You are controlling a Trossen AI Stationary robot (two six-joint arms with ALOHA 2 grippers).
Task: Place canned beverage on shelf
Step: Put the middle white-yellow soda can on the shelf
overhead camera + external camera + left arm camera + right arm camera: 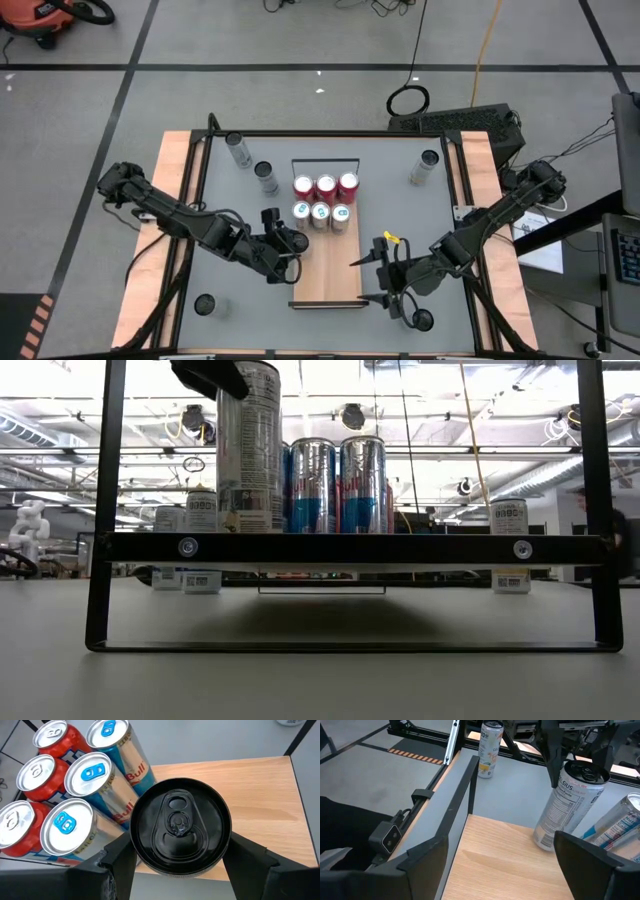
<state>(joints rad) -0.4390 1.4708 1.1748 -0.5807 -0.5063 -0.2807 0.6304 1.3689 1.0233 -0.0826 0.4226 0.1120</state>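
The left gripper [177,862], nearest, clamps a tall silver can with a black lid [179,824] standing on the light-wood shelf [325,265], apparently seated. Releasing crookedly could tip it into the silver-blue cans [95,775] just beside. Farther off, the right gripper [380,272] hovers, jaws wide, holding nothing.

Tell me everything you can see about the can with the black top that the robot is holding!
The can with the black top is tall and silvery, with small printed text down its side and a glossy black lid whose pull tab is unopened. It stands upright on the shelf, at the board's edge beside the blue-and-silver cans. The left gripper comes down from above and clasps it near the top, one dark finger on either side.
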